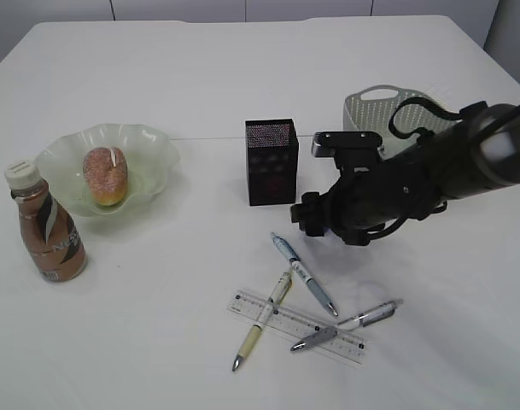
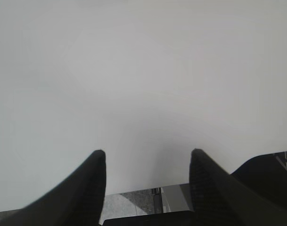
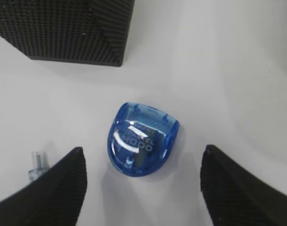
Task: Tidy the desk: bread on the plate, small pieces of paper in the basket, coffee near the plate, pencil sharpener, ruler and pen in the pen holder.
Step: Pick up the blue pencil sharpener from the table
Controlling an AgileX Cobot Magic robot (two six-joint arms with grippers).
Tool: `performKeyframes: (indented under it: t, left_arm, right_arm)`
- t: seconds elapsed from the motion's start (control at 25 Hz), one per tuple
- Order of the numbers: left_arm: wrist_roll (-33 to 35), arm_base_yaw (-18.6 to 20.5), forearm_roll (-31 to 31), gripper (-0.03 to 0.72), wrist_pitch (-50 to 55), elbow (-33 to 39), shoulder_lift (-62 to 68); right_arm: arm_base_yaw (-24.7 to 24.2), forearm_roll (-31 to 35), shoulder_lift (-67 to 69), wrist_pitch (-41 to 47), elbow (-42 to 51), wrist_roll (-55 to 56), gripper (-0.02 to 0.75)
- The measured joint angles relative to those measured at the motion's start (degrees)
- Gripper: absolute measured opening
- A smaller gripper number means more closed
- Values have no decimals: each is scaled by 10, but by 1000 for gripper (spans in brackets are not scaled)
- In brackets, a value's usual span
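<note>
- The right gripper is hanging with its fingers spread wide and empty — the blue pencil sharpener is lying between them on the table.
- It should be coming straight down, closing evenly on the sharpener's sides.
- The pen holder is standing just beyond the sharpener — the drop-off.
- The left gripper is idling over bare table, fingers apart, holding nothing.

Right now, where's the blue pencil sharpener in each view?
Exterior view: not visible; the right arm hides the spot just right of the pen holder.
Left wrist view: not in it, only bare table.
Right wrist view: the pencil sharpener lies at centre, on the table between the open right hand's fingers, untouched.
Shared landmark: the black mesh pen holder, top left in the right wrist view.
</note>
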Motion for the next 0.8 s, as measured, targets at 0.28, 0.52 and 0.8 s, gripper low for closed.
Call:
performKeyframes:
  t: [0.28,0.52,0.8]
  left_arm:
    - [0,0,0,407,0,0,0]
    - [0,0,0,407,0,0,0]
    - [0,0,0,407,0,0,0]
  right_arm:
    - [-1,-2,1,-36,0,0,580]
    - [-1,-3,1,-40,-3,0,580]
    - [-1,-3,1,-41,-22,0,580]
